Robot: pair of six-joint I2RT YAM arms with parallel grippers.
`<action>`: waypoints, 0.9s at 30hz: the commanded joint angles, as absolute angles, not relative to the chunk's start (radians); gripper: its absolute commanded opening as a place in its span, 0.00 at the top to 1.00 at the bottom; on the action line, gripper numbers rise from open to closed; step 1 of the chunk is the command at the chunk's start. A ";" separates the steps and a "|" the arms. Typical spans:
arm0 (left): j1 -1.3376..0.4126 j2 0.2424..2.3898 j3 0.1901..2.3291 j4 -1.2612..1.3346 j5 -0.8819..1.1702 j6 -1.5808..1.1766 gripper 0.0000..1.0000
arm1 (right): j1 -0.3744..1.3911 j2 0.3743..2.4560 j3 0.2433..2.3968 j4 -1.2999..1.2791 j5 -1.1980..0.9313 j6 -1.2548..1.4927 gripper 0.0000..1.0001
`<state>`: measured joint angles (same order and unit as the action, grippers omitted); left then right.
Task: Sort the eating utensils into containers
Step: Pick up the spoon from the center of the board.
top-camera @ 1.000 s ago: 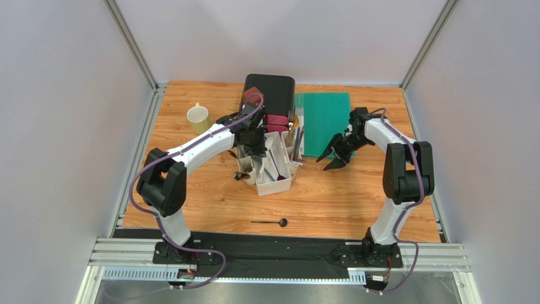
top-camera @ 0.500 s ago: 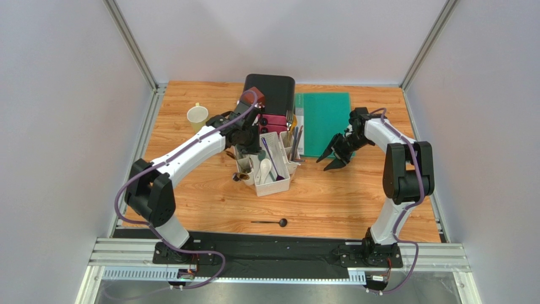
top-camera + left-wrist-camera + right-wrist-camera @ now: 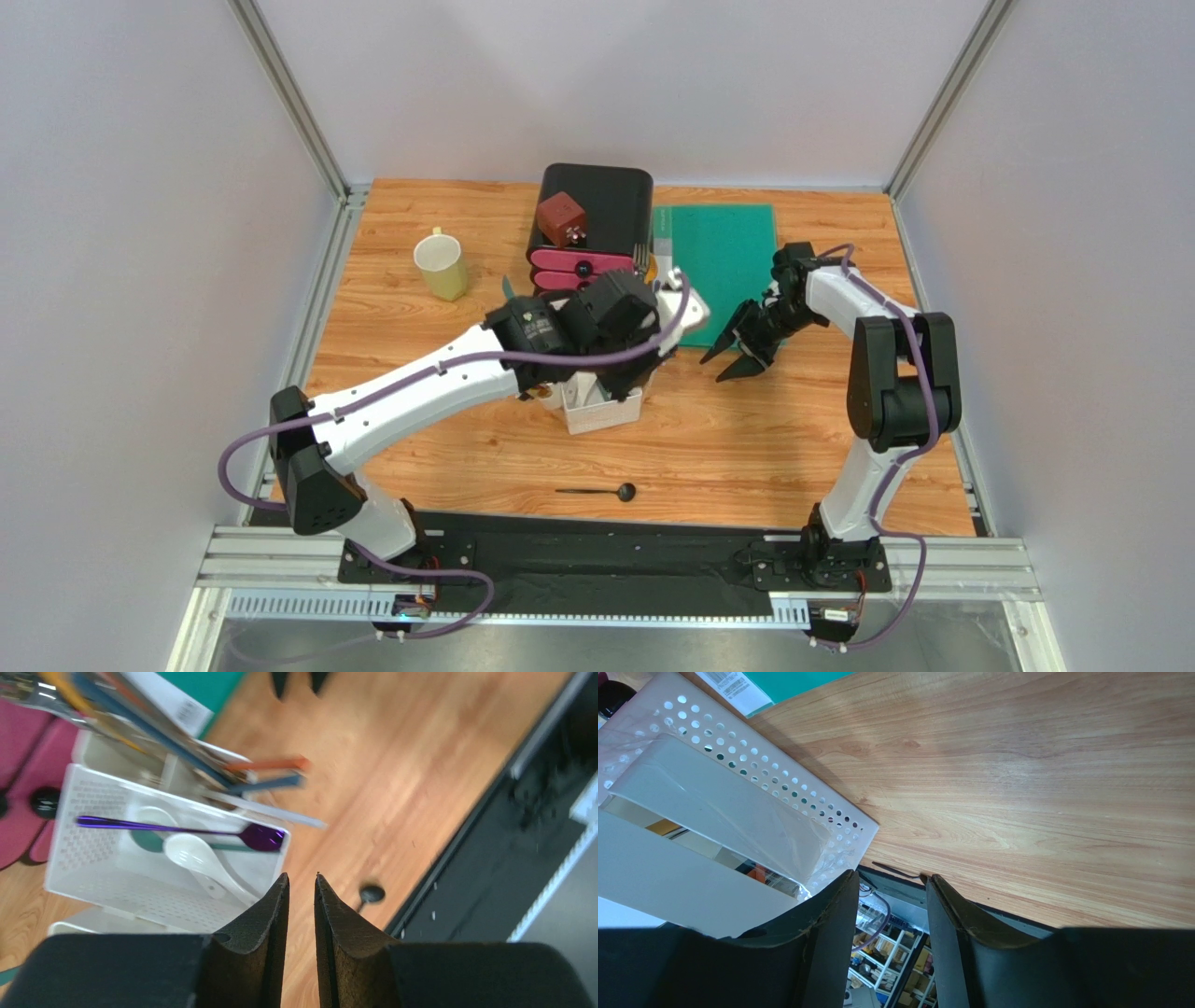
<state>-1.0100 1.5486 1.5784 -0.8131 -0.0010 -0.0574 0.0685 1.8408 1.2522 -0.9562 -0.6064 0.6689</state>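
**A:** Which piece is not yet sorted?

**B:** One black spoon point(image 3: 617, 492). It lies flat on the wooden table point(image 3: 786, 448), close to the near edge and about midway along it, well apart from both arms.

**A:** And the container?

**B:** The caddy point(image 3: 84, 847) is white translucent plastic with walls perforated in rows. It stands around the middle of the table, largely under the left arm. A purple spoon point(image 3: 210, 831) with a glossy metallic finish and a white ceramic spoon point(image 3: 203, 864), smooth and rounded, lie in its centre bin. A narrow side bin holds long handles point(image 3: 161, 749), too blurred to name.

**A:** How do the jaws stand?

**B:** The left gripper point(image 3: 300, 878) hangs over the caddy's near wall, its fingers a narrow slit apart with nothing between them. The right gripper point(image 3: 891, 878) is just beside the caddy, toward the right edge, parted wider and likewise empty.

**A:** How would the black spoon handle?

**B:** It looks light and stiff, and probably slick. The handle is thin and lies flush on the wood, which leaves little for the fingers to pinch. The best hold is likely across the handle near the neck, where the round bowl lifts it slightly. Held at the far end, it may pivot or slip.
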 commanded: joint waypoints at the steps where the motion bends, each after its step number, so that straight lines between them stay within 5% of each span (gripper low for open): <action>1: -1.048 1.509 1.467 -0.911 -0.063 0.061 0.75 | 0.061 1.798 1.227 -0.919 -0.611 0.690 0.55; 8: -1.088 1.554 1.329 -0.966 -0.061 0.115 0.66 | 0.063 1.787 1.184 -0.896 -0.617 0.704 0.55; 27: -1.186 1.772 1.296 -0.979 0.023 0.144 0.66 | 0.063 1.812 1.181 -0.884 -0.627 0.704 0.55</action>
<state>-1.1698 1.7870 1.3041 -0.9661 0.0006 0.1375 0.0685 1.8309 1.1831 -0.8997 -0.6075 0.6918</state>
